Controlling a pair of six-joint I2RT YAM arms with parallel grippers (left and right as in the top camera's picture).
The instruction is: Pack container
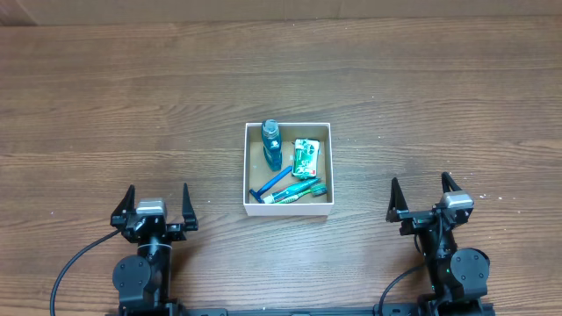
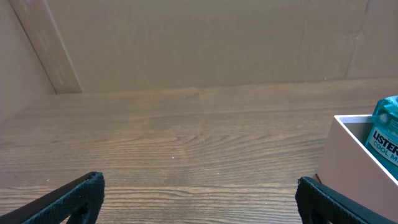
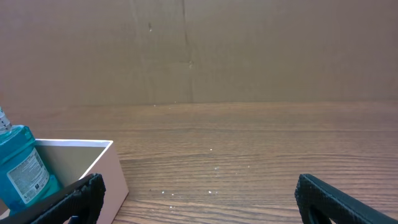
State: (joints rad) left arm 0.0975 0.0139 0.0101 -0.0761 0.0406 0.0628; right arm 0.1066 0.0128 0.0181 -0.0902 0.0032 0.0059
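From above, the square, shallow container with thin white walls [image 1: 285,209] and a tan cardboard floor sits on the brown wood-grain tabletop [image 1: 105,105], near its middle. It lies between the two arms, farther up the picture than both and apart from each. Inside it lie a blue plastic mouthwash bottle [image 1: 271,145] along the left wall, a green-and-white packet [image 1: 305,158] to its right, a blue razor [image 1: 270,186] set at a slant, and a blue-green tube [image 1: 297,192] along the near wall. The black left arm [image 1: 145,263] rests at the lower left, and the left jaws stand wide apart and hold nothing. The black right arm [image 1: 452,263] rests at the lower right, and the right jaws are likewise spread wide and empty.

In the left wrist view, two black fingers [image 2: 74,198] poke in at the bottom corners, far apart, with bare tabletop [image 2: 186,143] between them. The container's white wall [image 2: 348,155] shows at the right edge, with the mouthwash bottle [image 2: 385,134] rising over its rim. A brown cardboard backdrop [image 2: 199,43] stands behind.

In the right wrist view, the black fingers [image 3: 71,200] again sit at the bottom corners, wide apart, with nothing between them. The container [image 3: 102,165] shows at the lower left, just beside the left finger, with the bottle [image 3: 22,165] inside. The cardboard backdrop [image 3: 249,50] fills the background.
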